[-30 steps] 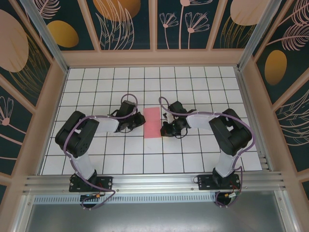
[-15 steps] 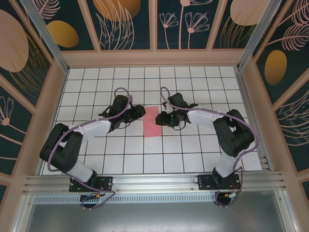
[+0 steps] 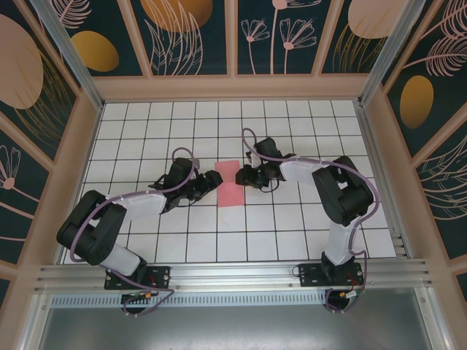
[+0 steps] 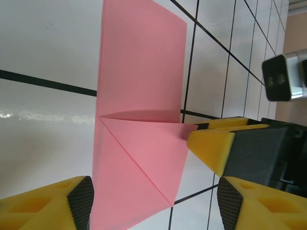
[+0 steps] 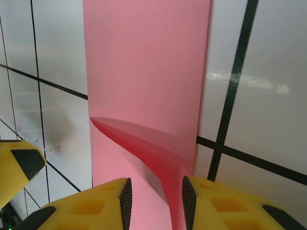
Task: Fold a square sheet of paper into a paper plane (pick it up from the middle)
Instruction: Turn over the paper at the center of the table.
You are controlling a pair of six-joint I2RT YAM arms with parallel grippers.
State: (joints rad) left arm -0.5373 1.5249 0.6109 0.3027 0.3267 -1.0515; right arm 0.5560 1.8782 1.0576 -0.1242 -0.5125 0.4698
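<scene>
Pink paper [image 3: 229, 183] flat on tiled bench [image 3: 292, 226] mid-centre, folded to narrow strip, one corner flap creased. I see right gripper [image 5: 154, 201] jaws closing around raised fold; left gripper [image 4: 153, 199] jaws spread, straddling near end.

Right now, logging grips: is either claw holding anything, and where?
The right claw holds nothing yet; it is closing on the folded pink paper sheet at its raised flap. Left claw open, empty.
</scene>
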